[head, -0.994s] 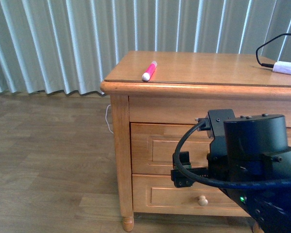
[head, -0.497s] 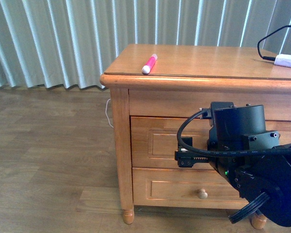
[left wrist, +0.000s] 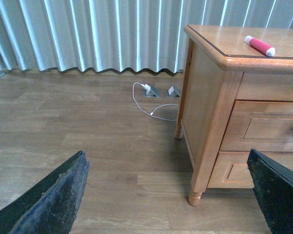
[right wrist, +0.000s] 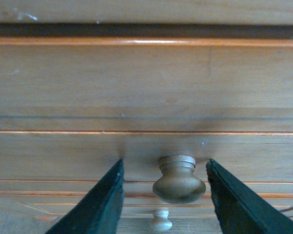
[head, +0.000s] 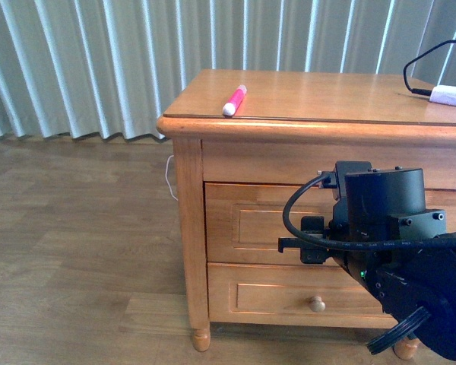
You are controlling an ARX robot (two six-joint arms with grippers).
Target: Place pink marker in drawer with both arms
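Front view: right arm [head: 387,228] before drawer [head: 251,224]

Light-oak nightstand [head: 311,90] standing on a wood-plank floor [head: 76,228] — on its top lie the pink marker [head: 234,100], near the front left corner, and a white adapter [head: 450,95], well apart at the right edge.

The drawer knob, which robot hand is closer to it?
Right. The right gripper straddles the drawer knob, open on either side. The left gripper hangs over the floor, away from the cabinet.
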